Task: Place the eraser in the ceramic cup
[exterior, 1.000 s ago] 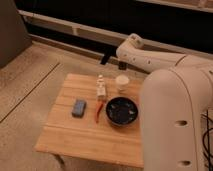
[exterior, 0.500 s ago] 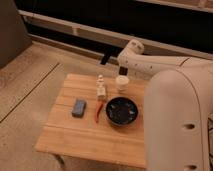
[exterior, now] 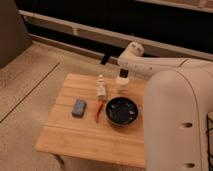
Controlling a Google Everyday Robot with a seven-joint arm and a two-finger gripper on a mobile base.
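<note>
We see the gripper (exterior: 123, 73) hanging at the end of the white arm (exterior: 150, 62), directly over the ceramic cup (exterior: 122, 84), which stands at the far edge of the wooden table (exterior: 95, 132). Its fingers are closed tight, and a small dark shape shows at their tip just above the cup's mouth; we cannot tell for certain whether that is the eraser or part of the tool itself, and we find no other small black block on the table. Below and just toward us from the gripper sits the wide black bowl (exterior: 122, 111), near the cup but apart from it. To the left of the gripper, on the tabletop, stands a slim white bottle-like item (exterior: 101, 88), and a thin red object (exterior: 98, 111) lies between that item and the bowl, running toward us. Farther left of the gripper, well apart from the cup, a flat blue-grey block (exterior: 79, 108) lies on the wood. The robot's bulky white body (exterior: 175, 125) fills the side to the right of the gripper and covers the table's right end.
</note>
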